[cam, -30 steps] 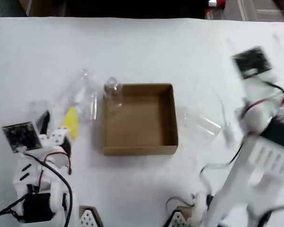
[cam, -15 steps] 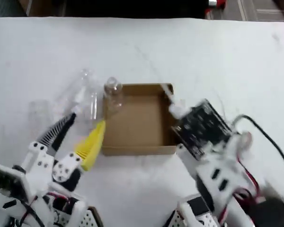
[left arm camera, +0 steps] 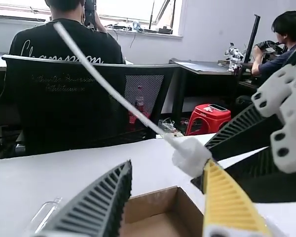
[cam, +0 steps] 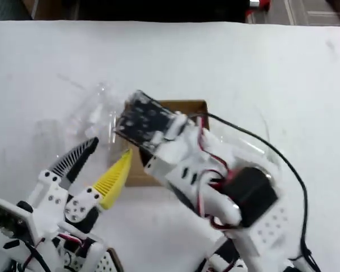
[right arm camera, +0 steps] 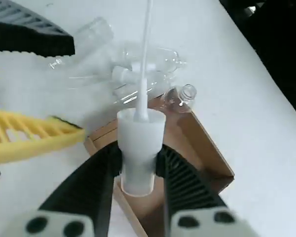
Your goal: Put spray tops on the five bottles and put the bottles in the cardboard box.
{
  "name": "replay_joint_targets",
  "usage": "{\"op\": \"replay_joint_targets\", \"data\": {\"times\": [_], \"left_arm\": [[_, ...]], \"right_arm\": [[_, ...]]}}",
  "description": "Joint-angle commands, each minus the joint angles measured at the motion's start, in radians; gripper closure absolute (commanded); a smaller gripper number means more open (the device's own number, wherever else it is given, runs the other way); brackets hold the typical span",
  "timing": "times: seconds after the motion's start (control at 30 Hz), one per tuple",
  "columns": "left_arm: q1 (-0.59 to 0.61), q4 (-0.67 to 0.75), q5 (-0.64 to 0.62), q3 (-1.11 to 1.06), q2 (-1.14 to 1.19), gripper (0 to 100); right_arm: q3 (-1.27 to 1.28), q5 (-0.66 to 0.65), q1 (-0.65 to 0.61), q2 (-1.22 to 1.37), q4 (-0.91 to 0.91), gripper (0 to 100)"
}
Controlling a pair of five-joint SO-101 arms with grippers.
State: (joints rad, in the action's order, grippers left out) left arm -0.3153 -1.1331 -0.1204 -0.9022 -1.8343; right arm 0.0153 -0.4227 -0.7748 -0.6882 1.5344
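Observation:
My right gripper (right arm camera: 138, 154) is shut on a white spray top (right arm camera: 137, 148) whose long thin tube (right arm camera: 144, 59) points toward the bottles. The right arm (cam: 181, 158) reaches across the cardboard box (cam: 199, 107) toward its left side. Clear bottles (right arm camera: 138, 74) lie in a heap left of the box, and one small bottle (right arm camera: 180, 96) stands upright at the box's corner (right arm camera: 207, 158). My left gripper (cam: 110, 148) is open with nothing in it, its black and yellow fingers just near of the heap. In the left wrist view the spray top (left arm camera: 190, 155) hangs between those fingers (left arm camera: 96, 207).
Another clear bottle (cam: 255, 148) lies right of the box, partly under the right arm. A cable (cam: 289, 170) loops beside that arm. White table (cam: 243, 62) stretches behind and to the right. People sit at desks in the room behind.
The right arm has swung from the far right across the box to its left side, carrying the spray top. The left arm stayed near the heap and opened its fingers.

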Motion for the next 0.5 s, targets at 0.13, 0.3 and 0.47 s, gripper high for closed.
{"op": "replay_joint_targets", "data": {"times": [0.13,0.3,0.47], "left_arm": [[-0.004,0.068,0.006,0.04,0.01,78],[-0.004,0.071,0.008,-0.035,0.008,78],[-0.002,0.071,0.008,-0.072,0.007,78]], "right_arm": [[-0.018,0.012,-0.137,0.027,-0.019,98.2],[-0.02,0.012,-0.168,-0.042,0.002,98.2],[-0.02,0.012,-0.163,-0.154,0.002,98.2]]}}
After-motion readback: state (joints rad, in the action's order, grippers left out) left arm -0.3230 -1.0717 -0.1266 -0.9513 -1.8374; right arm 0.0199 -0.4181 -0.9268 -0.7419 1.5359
